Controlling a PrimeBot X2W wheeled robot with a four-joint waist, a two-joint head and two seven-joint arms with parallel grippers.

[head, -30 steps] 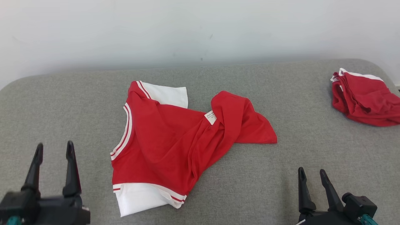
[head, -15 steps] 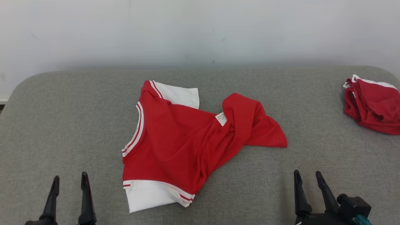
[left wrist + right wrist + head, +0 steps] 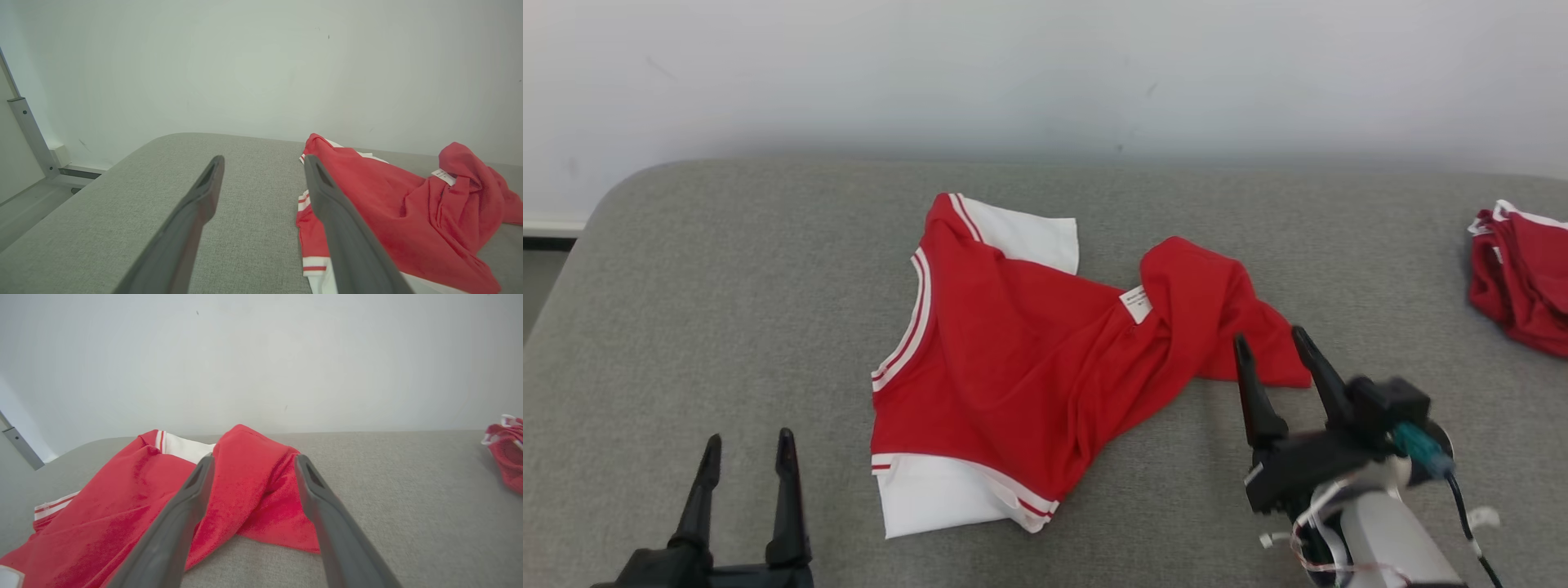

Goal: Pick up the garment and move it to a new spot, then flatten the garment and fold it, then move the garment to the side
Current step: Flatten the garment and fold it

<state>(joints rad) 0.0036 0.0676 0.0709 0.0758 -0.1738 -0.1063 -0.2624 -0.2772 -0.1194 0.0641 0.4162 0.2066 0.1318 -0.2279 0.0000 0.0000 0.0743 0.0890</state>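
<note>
The garment [image 3: 1013, 351] is a red shirt with white sleeves and striped trim, lying crumpled in the middle of the grey padded surface [image 3: 727, 286]. Its twisted hem end bunches up at the right, by a white label. My right gripper [image 3: 1270, 341] hovers open just in front of that bunched end [image 3: 253, 477], which shows between its fingers in the right wrist view, untouched. My left gripper [image 3: 747, 445] stands open at the lower left, well left of the garment [image 3: 388, 208], holding nothing.
A second red and white cloth pile [image 3: 1523, 273] lies at the far right edge of the surface [image 3: 506, 451]. A pale wall runs behind. The surface's rounded left corner drops to the floor with a metal rail [image 3: 28, 134].
My right gripper has risen and moved forward to the garment's right end. The left gripper sits lower in the picture than a second ago. The camera has turned left, shifting the scene right.
</note>
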